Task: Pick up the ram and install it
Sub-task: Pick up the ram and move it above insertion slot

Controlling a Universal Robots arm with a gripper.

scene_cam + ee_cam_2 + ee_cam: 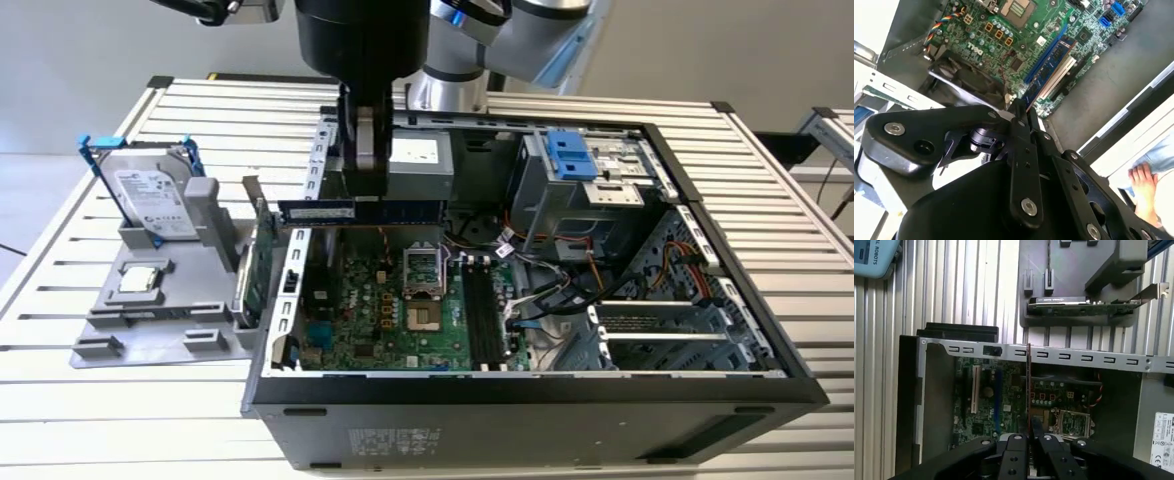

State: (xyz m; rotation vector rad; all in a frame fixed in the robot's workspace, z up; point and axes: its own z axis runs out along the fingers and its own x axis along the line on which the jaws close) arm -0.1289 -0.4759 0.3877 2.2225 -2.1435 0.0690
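I see the gripper (363, 192) closed on the ram (315, 212), holding the stick level. It hangs over the green board (360, 300) of the open computer case (534, 400).

- Silver-grey jointed robot arm (461, 60), black cylindrical wrist (360, 40): upright over the open black computer case (534, 395), near its edge on the exterior view's left.
- Black two-finger gripper (363, 195): pointing down, clamped on the thin blue ram stick (314, 212), which is level above the case.
- Black linkage fingers (1015, 442): close together in the first wrist view.
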